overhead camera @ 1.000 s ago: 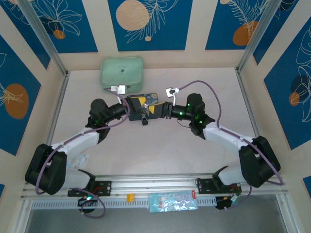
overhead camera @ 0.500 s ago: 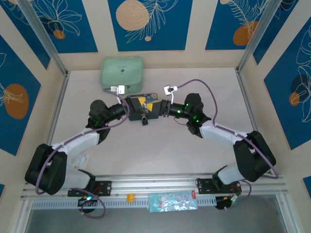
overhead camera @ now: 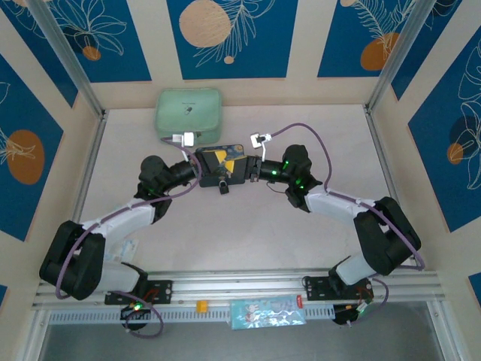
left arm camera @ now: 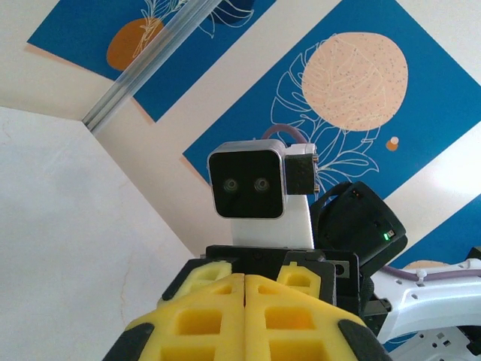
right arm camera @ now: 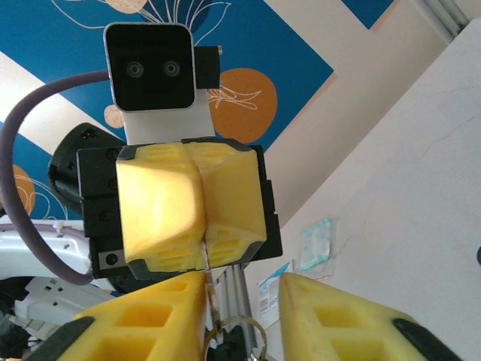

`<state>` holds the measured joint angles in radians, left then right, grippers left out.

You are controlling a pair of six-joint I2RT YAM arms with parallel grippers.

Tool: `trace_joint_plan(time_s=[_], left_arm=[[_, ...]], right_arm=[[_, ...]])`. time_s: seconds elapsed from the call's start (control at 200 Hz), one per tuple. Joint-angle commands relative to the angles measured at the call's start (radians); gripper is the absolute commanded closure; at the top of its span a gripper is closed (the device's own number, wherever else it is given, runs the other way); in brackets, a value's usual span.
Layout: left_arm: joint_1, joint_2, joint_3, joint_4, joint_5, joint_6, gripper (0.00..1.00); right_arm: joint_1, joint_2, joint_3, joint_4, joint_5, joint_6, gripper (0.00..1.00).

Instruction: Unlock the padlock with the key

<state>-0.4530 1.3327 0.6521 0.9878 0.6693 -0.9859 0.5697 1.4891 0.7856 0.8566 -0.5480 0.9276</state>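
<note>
- left gripper [left arm camera: 246, 299]: yellow fingers pressed flat together, no gap at the seam
- from the right wrist view, a thin silvery strip sticks out of that closed seam: the key [right arm camera: 207, 280], pinched by the left gripper
- wire ring [right arm camera: 233, 320] of the key bunch sits at the free end of the strip, low in the gap between the right fingers
- right gripper [right arm camera: 240, 289]: fingers apart with a clear gap; the key strip runs just beside its left-hand pad in that view, can't tell if it touches, nothing clamped
- top view: both grippers meet nose to nose over the middle of the table [overhead camera: 248, 226], raised off it, arms bent in from each side
- padlock [overhead camera: 223, 186]: small dark lump hanging just below where the grippers meet, most likely it; too small to make out the shackle or what it hangs from
- each wrist camera looks straight at the other gripper's camera block, close up
- pale green zip case [overhead camera: 188, 113] lies left of centre on the table by the back wall, behind the grippers
- light blue printed packet [overhead camera: 267, 312] lies on the near rail between the arm bases
</note>
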Motion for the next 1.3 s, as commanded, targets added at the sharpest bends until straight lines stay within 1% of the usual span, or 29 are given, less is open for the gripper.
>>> trace_joint_plan(time_s=[0.0,0.06,0.17,0.25,0.26,0.29,0.35,0.38,0.395,0.415,0.425,0.435,0.49,0.55,0.62,0.705,0.795,0.855,0.89,0.95,1.045,1.175,1.296], left_arm=[[-0.01,0.002,-0.009,0.051,-0.007,-0.003,1.0],[-0.01,0.004,-0.009,0.054,-0.009,-0.006,1.0],[-0.012,0.003,-0.012,0.056,-0.015,-0.011,1.0],[-0.012,-0.003,-0.021,0.054,-0.035,-0.016,1.0],[-0.011,-0.003,-0.022,0.054,-0.041,-0.017,0.98],[-0.009,-0.008,-0.027,0.05,-0.055,-0.017,0.86],[0.001,-0.028,-0.036,0.023,-0.085,-0.013,0.44],[0.01,-0.041,-0.041,0.001,-0.103,-0.01,0.29],[0.017,-0.05,-0.044,-0.012,-0.116,-0.009,0.17],[0.026,-0.06,-0.05,-0.029,-0.132,-0.008,0.05],[0.031,-0.066,-0.053,-0.037,-0.14,-0.007,0.01],[0.035,-0.072,-0.057,-0.045,-0.149,-0.006,0.0],[0.064,-0.108,-0.075,-0.092,-0.194,0.002,0.0],[0.089,-0.149,-0.089,-0.192,-0.248,0.011,0.0],[0.1,-0.205,-0.1,-0.348,-0.34,0.04,0.0],[0.1,-0.264,-0.095,-0.564,-0.431,0.125,0.0],[0.097,-0.297,-0.103,-0.687,-0.463,0.184,0.0],[0.087,-0.305,-0.113,-0.742,-0.475,0.189,0.0],[0.076,-0.302,-0.119,-0.773,-0.49,0.185,0.02],[0.052,-0.285,-0.127,-0.804,-0.5,0.194,0.06],[-0.003,-0.239,-0.13,-0.82,-0.527,0.196,0.08],[-0.073,-0.15,-0.119,-0.793,-0.545,0.208,0.13],[-0.125,-0.044,-0.104,-0.733,-0.55,0.207,0.16]], right_arm=[[0.004,0.008,0.025,0.026,-0.013,0.005,0.76],[0.004,0.008,0.026,0.027,-0.017,0.003,0.83],[0.004,0.01,0.03,0.028,-0.023,0.001,1.0],[0.001,0.004,0.027,0.019,-0.02,-0.009,1.0],[0.0,0.003,0.028,0.015,-0.02,-0.011,1.0],[-0.002,-0.001,0.025,0.004,-0.016,-0.017,1.0],[-0.008,-0.011,0.02,-0.019,-0.012,-0.03,1.0],[-0.013,-0.018,0.018,-0.032,-0.013,-0.039,1.0],[-0.013,-0.022,0.017,-0.04,-0.013,-0.044,1.0],[-0.014,-0.027,0.015,-0.054,-0.013,-0.05,1.0],[-0.015,-0.03,0.014,-0.06,-0.012,-0.055,1.0],[-0.016,-0.033,0.014,-0.068,-0.012,-0.059,1.0],[-0.017,-0.054,0.011,-0.111,-0.006,-0.087,1.0],[-0.018,-0.076,0.01,-0.161,0.004,-0.12,1.0],[-0.019,-0.102,0.006,-0.212,0.015,-0.155,1.0],[-0.019,-0.132,0.007,-0.287,0.042,-0.201,1.0],[-0.018,-0.162,0.02,-0.417,0.104,-0.265,1.0],[-0.015,-0.18,0.033,-0.51,0.155,-0.312,1.0],[-0.016,-0.185,0.041,-0.561,0.184,-0.332,1.0],[-0.02,-0.19,0.054,-0.638,0.222,-0.353,1.0],[-0.025,-0.194,0.061,-0.722,0.271,-0.368,1.0],[-0.027,-0.203,0.044,-0.787,0.324,-0.359,1.0],[-0.034,-0.225,0.001,-0.785,0.348,-0.338,1.0]])
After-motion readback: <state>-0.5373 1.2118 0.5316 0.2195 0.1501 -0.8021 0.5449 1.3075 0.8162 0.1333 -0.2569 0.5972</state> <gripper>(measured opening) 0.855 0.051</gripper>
